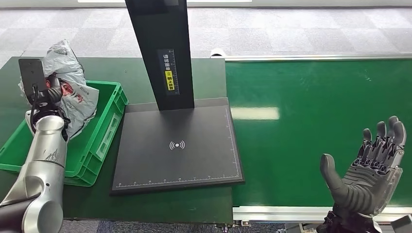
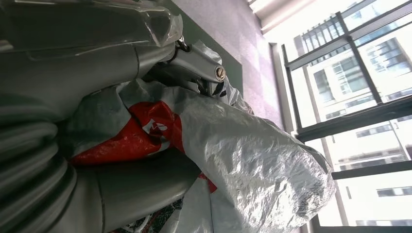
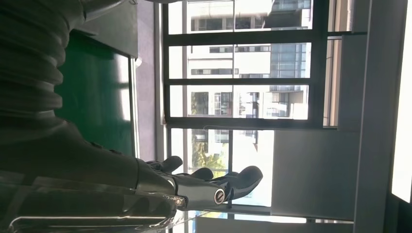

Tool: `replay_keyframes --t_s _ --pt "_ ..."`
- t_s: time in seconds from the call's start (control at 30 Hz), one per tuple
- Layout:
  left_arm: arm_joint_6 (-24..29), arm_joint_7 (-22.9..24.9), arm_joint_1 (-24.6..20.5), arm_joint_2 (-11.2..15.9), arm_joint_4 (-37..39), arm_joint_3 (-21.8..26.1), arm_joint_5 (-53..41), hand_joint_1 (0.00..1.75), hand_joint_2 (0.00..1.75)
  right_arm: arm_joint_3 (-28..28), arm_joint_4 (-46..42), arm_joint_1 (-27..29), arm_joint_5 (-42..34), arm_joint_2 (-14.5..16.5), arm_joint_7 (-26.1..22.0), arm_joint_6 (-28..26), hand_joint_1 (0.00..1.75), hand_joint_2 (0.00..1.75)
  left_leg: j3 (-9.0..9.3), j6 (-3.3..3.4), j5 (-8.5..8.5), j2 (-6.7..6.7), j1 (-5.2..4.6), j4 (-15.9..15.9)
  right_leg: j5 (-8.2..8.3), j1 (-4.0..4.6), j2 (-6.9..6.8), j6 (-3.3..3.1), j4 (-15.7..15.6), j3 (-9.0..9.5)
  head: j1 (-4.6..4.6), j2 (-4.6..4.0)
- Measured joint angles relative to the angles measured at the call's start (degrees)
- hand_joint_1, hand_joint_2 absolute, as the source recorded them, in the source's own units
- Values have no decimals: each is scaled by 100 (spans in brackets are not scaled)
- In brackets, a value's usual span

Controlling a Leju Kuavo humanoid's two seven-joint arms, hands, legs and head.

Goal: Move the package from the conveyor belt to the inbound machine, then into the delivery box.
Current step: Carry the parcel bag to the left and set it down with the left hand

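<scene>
My left arm reaches forward over the green box (image 1: pixel 104 131), and my left hand (image 1: pixel 48 92) grips the package (image 1: pixel 73 92), a crumpled grey bag with red print, above the box's far end. In the left wrist view my fingers (image 2: pixel 194 60) wrap the bag. My right hand (image 1: pixel 371 170) hangs empty over the near edge of the belt (image 1: pixel 316 121), palm turned inward, fingers upright and spread.

The right robot hand (image 3: pixel 194 187), fingers spread, holds nothing beside the green conveyor belt (image 3: pixel 94 97).
</scene>
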Motion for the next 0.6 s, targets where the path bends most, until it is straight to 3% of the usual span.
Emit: replay_keyframes --t_s 0.13,0.3,0.43,0.57,0.6 --pt "2 73 -112 41 436 44 -93 0 175 2 44 -53 27 -10 72 -15 0 175 -11 0 -1 -1 0 0 0 0 -1 0 -1 -10 2 0" --pt "-125 -306 -148 33 673 237 257 0 175 4 116 -87 51 -48 107 -114 0 175 -11 0 0 0 0 0 0 0 0 0 0 -14 1 0" --pt "-942 -833 -122 -56 468 690 1591 0 0 30 225 -140 49 -104 161 -184 0 175 -12 0 0 1 0 0 0 0 0 0 0 -13 1 0" --pt "-1101 -1075 101 -159 -280 957 2524 0 0 72 330 -164 64 -131 199 -202 0 175 -12 0 -1 5 0 0 0 0 4 0 0 -14 0 0" --pt "-1101 -1107 188 -182 -496 975 2656 0 44 81 351 -165 73 -135 201 -206 0 175 -12 0 -1 3 0 0 -1 0 3 0 0 -14 0 0"
